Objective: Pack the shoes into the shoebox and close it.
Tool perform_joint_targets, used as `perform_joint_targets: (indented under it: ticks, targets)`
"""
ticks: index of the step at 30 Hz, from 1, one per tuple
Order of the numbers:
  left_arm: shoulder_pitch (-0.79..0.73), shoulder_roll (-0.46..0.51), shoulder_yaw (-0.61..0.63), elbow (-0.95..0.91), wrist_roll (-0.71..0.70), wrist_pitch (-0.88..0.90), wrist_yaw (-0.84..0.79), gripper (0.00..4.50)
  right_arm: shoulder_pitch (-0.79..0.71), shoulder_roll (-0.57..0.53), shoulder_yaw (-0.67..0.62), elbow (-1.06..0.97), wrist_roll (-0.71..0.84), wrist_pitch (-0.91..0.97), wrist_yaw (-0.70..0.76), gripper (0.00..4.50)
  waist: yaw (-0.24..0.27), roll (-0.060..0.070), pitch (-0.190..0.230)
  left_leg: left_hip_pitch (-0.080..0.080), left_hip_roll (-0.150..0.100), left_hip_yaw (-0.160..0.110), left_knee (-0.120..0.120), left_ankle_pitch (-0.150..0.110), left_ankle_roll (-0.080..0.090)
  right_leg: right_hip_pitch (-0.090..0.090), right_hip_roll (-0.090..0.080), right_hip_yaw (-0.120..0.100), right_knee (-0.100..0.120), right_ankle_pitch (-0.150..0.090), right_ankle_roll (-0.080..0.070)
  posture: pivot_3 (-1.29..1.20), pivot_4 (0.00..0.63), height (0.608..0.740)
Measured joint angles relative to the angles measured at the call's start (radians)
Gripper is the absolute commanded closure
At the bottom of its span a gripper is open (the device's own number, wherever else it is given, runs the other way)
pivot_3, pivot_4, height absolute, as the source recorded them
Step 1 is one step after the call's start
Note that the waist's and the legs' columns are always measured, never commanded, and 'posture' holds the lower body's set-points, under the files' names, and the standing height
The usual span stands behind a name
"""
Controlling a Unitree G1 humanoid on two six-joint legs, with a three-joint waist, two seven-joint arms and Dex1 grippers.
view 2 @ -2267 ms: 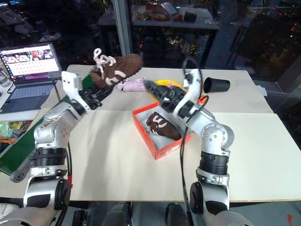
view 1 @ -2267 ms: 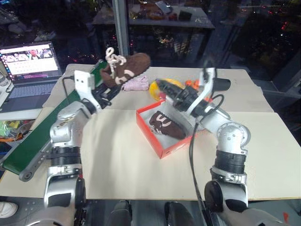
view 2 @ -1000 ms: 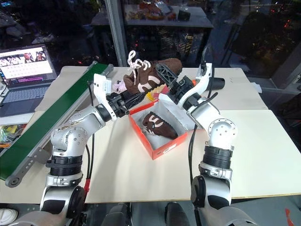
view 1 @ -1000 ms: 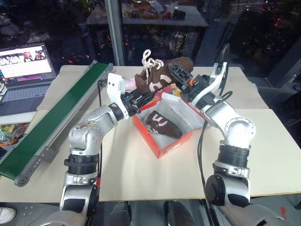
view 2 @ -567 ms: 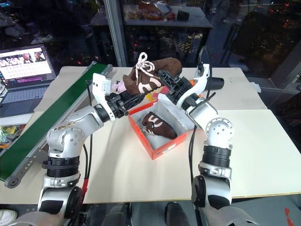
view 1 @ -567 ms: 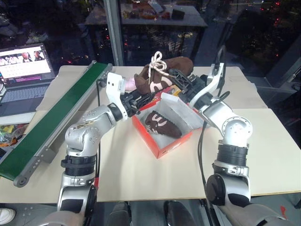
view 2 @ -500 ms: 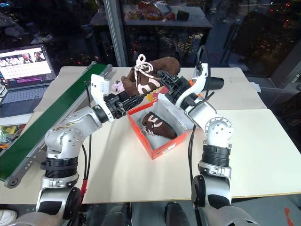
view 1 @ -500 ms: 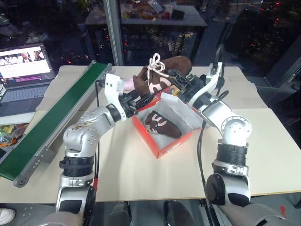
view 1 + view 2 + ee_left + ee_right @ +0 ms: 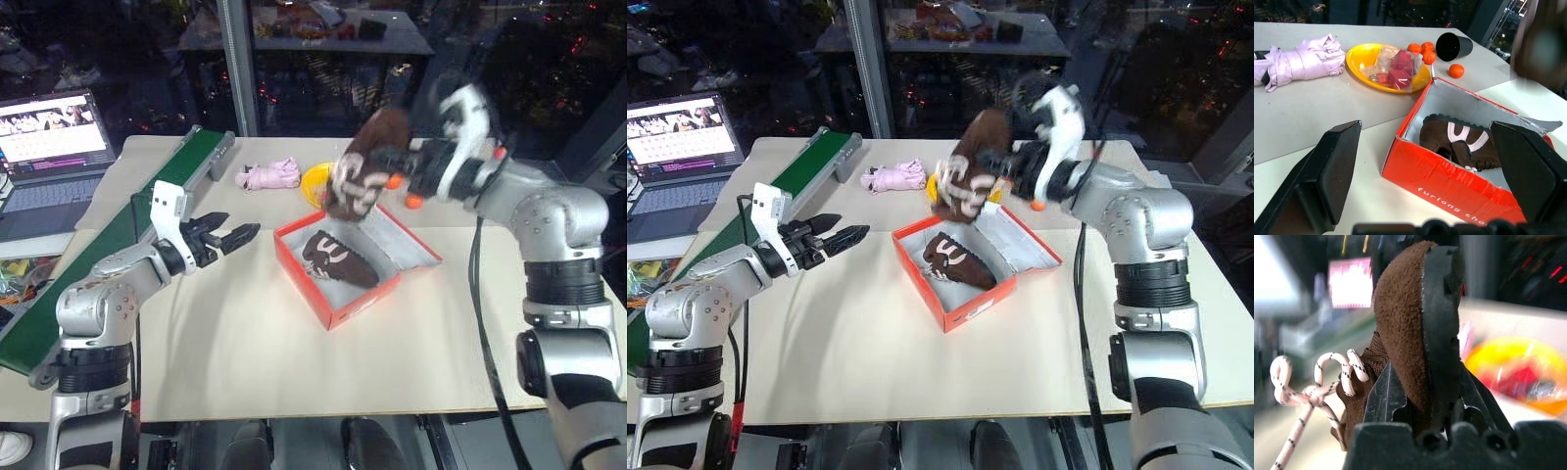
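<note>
With my right gripper (image 9: 1422,396) clamping shoe 2 (image 9: 361,176) above the shoebox (image 9: 338,299), left gripper (image 9: 227,235) spread empty at left, I should lower it beside shoe 1 (image 9: 338,259) before releasing.

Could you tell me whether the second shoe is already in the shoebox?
Not yet. The right gripper holds the second shoe in the air above the open shoebox; the first shoe lies inside.
</note>
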Motion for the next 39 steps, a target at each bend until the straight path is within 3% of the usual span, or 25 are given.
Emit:
perform_joint_targets:
  ticks: [8, 15, 28, 36, 37, 38, 39]
  targets:
    - [0.065, -0.019, -0.006, -0.04, 0.02, -0.012, 0.034, 0.0, 0.01, 0.006, 0.188, 0.136, -0.218, -0.122, 0.254, 4.06, 0.003, 0.0, 0.0, 0.0, 0.0, 0.0, 0.0, 0.0, 0.0, 0.0, 0.0, 0.0, 0.0, 0.0, 0.0, 0.0, 0.15, 0.74]
    - [0.095, -0.024, -0.001, -0.079, 0.02, -0.014, 0.067, 0.0, -0.014, 0.041, 0.269, 0.263, -0.361, -0.252, 0.416, 4.06, 0.004, 0.0, 0.0, 0.0, 0.0, 0.0, 0.001, 0.0, 0.0, 0.0, 0.0, 0.0, 0.001, 0.0, 0.0, 0.0, 0.15, 0.74]
    - [0.279, -0.042, 0.1, -0.201, -0.002, -0.014, 0.156, 0.0, -0.216, 0.28, 0.437, 0.665, -0.699, -0.626, 0.67, 4.06, 0.0, -0.003, -0.001, 0.007, 0.0, 0.0, 0.001, 0.0, -0.001, 0.006, 0.0, -0.001, 0.002, 0.0, 0.0, 0.0, 0.15, 0.74]
    - [0.314, -0.075, 0.096, -0.265, -0.006, -0.014, 0.197, 0.0, -0.298, 0.456, 0.425, 0.949, -0.847, -0.707, 0.644, 4.06, -0.007, -0.016, -0.02, 0.018, 0.003, 0.0, -0.004, -0.005, -0.008, 0.011, 0.003, -0.001, 0.006, -0.003, -0.006, 0.0, 0.15, 0.74]
    - [0.318, -0.074, 0.097, -0.267, -0.006, -0.014, 0.198, 0.0, -0.3, 0.464, 0.412, 0.976, -0.849, -0.703, 0.632, 3.08, -0.006, -0.017, -0.023, 0.019, 0.003, 0.0, -0.004, -0.005, -0.008, 0.011, 0.003, -0.001, 0.006, -0.004, -0.006, 0.0, 0.15, 0.74]
    - [0.323, -0.074, 0.097, -0.272, -0.006, -0.014, 0.199, 0.0, -0.297, 0.476, 0.393, 1.013, -0.85, -0.694, 0.616, 2.89, -0.004, -0.02, -0.026, 0.02, 0.003, 0.0, -0.003, -0.005, -0.009, 0.012, 0.003, -0.001, 0.007, -0.004, -0.007, 0.0, 0.15, 0.74]
    - [0.327, -0.074, 0.097, -0.276, -0.006, -0.014, 0.199, 0.0, -0.291, 0.484, 0.379, 1.042, -0.85, -0.682, 0.603, 2.42, -0.002, -0.02, -0.026, 0.02, 0.003, 0.0, -0.003, -0.005, -0.009, 0.012, 0.003, -0.001, 0.007, -0.008, -0.013, 0.0, 0.15, 0.74]
